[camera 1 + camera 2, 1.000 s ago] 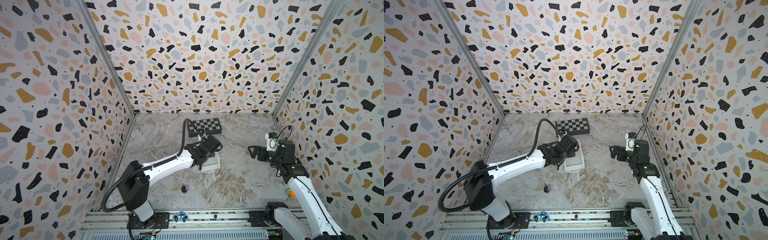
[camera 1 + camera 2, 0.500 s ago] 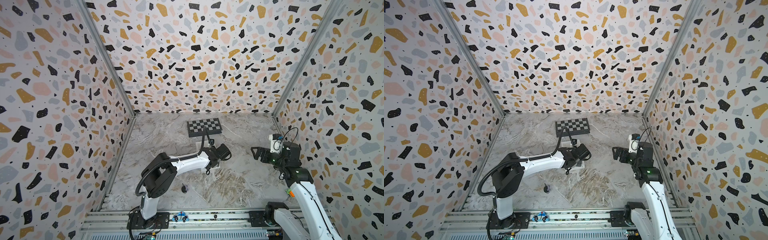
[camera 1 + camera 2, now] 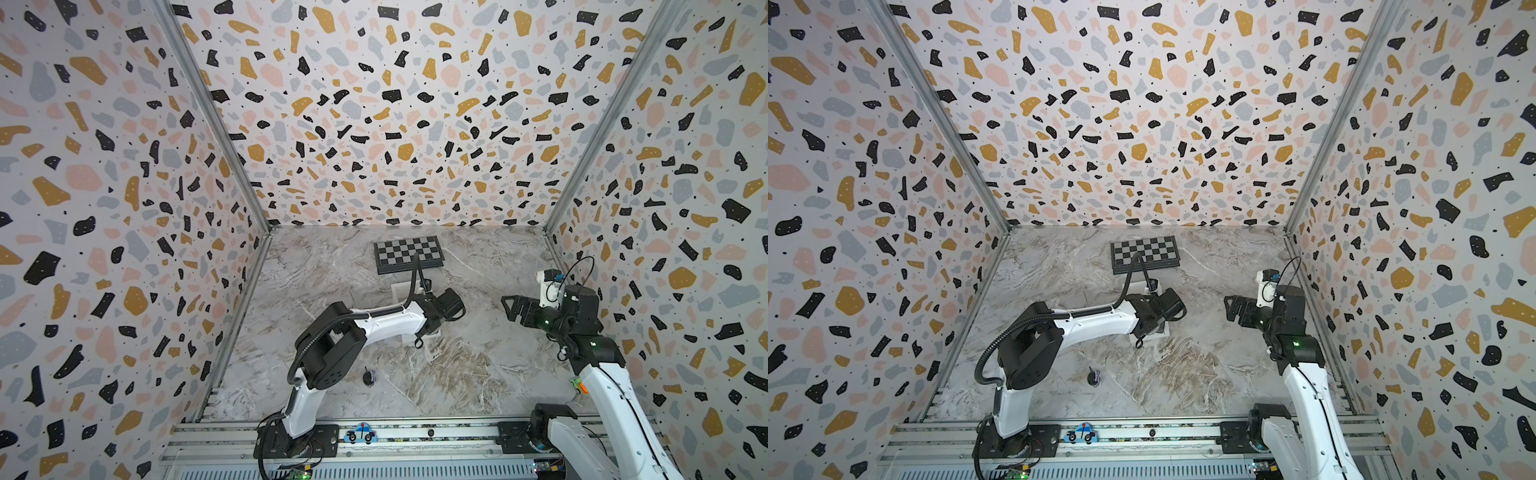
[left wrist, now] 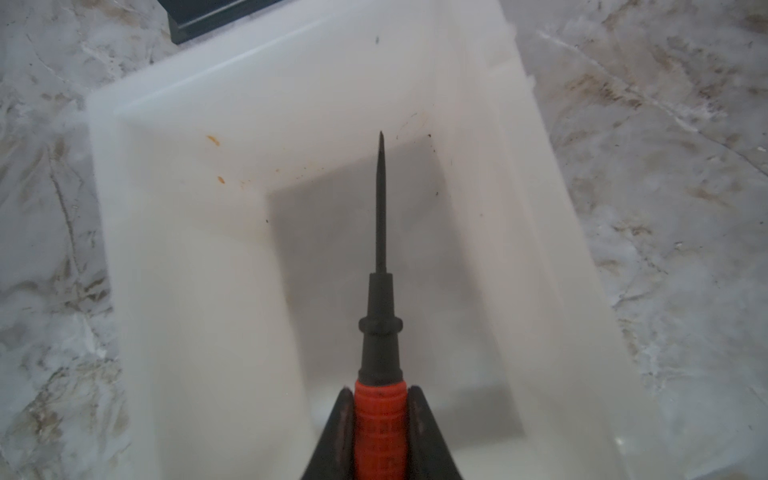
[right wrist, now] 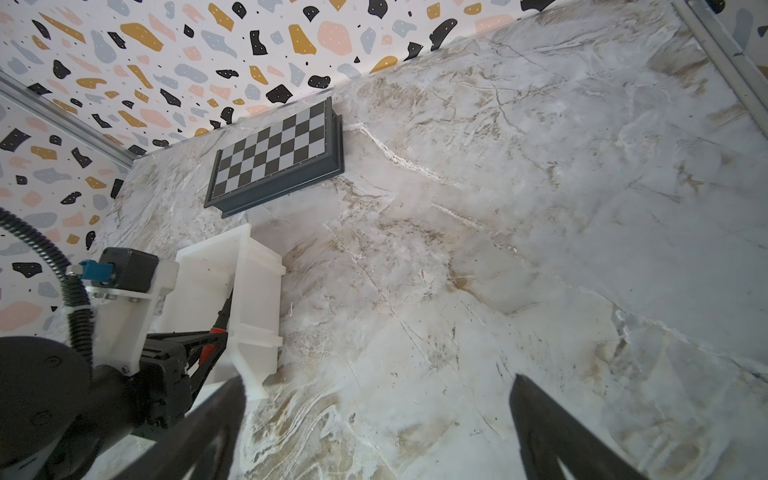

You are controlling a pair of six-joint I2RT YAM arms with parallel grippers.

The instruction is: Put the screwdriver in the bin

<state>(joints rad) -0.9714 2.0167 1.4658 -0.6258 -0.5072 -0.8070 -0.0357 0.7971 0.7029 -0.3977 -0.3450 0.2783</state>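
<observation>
The screwdriver (image 4: 380, 332) has a red-orange handle, a black collar and a thin dark shaft. My left gripper (image 4: 380, 399) is shut on the handle. The shaft points down into the white bin (image 4: 187, 249), its tip above the bin's floor. In the right wrist view the screwdriver (image 5: 222, 316) slants over the bin (image 5: 257, 282), held by the left gripper (image 5: 208, 345). In both top views the left arm covers most of the bin (image 3: 400, 291) (image 3: 1136, 286). My right gripper (image 3: 509, 307) (image 5: 376, 399) hangs open and empty to the right of the bin.
A black-and-grey chessboard (image 3: 408, 254) (image 5: 276, 153) lies just behind the bin near the back wall. A small dark knob (image 3: 368, 377) (image 3: 1093, 377) sits on the marble floor in front of the left arm. Patterned walls close in three sides.
The left arm has folded, its elbow swinging right, and its wrist has shifted right and tipped down over the bin, still holding the screwdriver. The right gripper has drifted slightly right.
</observation>
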